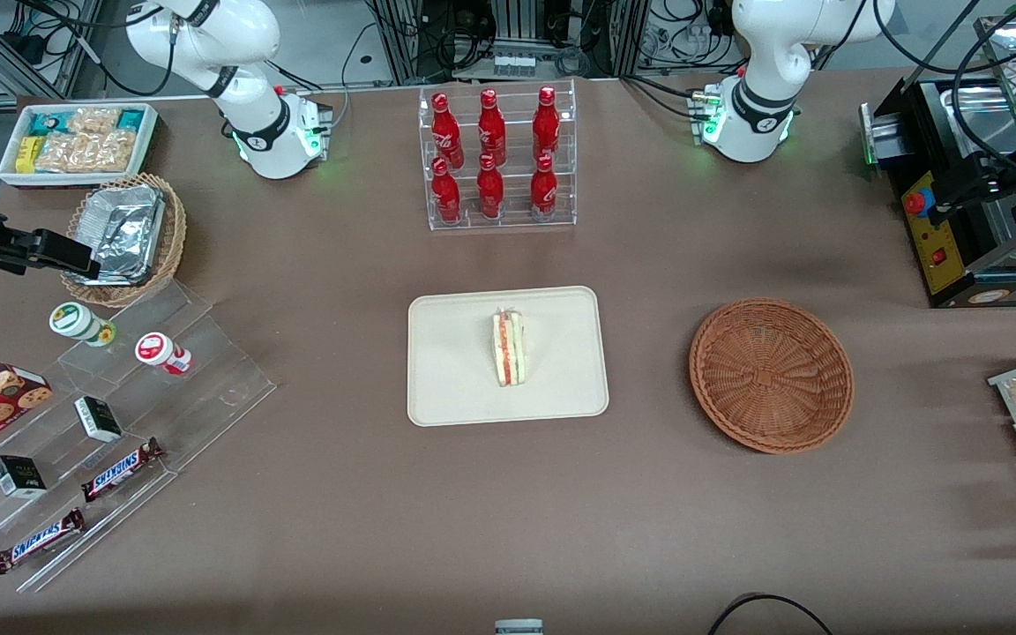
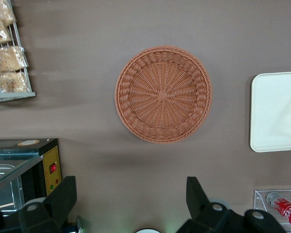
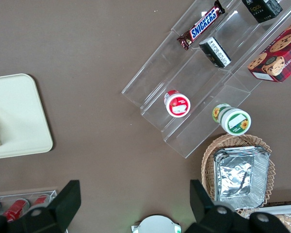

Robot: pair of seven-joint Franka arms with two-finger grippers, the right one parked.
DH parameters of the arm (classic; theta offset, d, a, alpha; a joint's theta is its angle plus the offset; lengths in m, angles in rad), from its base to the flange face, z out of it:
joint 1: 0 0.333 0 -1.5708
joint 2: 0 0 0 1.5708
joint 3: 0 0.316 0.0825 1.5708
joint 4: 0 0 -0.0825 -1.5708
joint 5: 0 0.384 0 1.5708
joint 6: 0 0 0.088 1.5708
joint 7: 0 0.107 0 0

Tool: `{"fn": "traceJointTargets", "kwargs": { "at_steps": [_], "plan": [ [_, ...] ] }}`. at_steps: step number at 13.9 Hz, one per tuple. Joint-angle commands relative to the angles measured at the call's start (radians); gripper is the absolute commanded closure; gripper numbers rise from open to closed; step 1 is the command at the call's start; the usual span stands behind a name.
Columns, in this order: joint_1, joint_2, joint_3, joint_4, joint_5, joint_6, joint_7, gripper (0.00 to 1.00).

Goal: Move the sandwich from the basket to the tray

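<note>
On the brown table [image 1: 508,511], the cream tray [image 1: 455,370] lay slightly farther from the front camera than the basket, and the sandwich [image 1: 509,347] stood on it, roughly at the tray's middle, cut edge up with its red-orange and green layers showing. The reddish-brown wicker basket [image 1: 771,375] sat beside the tray, toward the working arm's end of the table, well apart from it and with nothing in it. Judged from that layout, the transfer itself looked finished: sandwich out of the basket, resting on the tray, nothing gripped. What remained, if anything, seemed to be only the arm settling into a rest pose.

The left arm's pincer [image 2: 131,201] hung high above the table, near the basket and a little farther from the front camera than it (the wrist view looked straight down on the weave). Its two fingers [image 2: 63,196] stood spread wide with only bare table showing between them, holding nothing. The sandwich was well off to the side of the pincer, with the basket lying between the two. Farther still stood the rack of red cola bottles [image 1: 496,159].
</note>
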Motion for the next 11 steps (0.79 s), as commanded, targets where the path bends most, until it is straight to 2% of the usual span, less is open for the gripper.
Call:
{"fn": "traceJointTargets", "kwargs": {
  "at_steps": [1,2,11],
  "plan": [
    [0.092,0.04,-0.123,0.056,-0.02,0.002,0.004,0.0],
    [0.091,0.048,-0.124,0.07,-0.042,-0.005,0.003,0.0],
    [0.039,0.137,-0.082,0.145,-0.031,0.028,-0.052,0.0]
  ]
}}
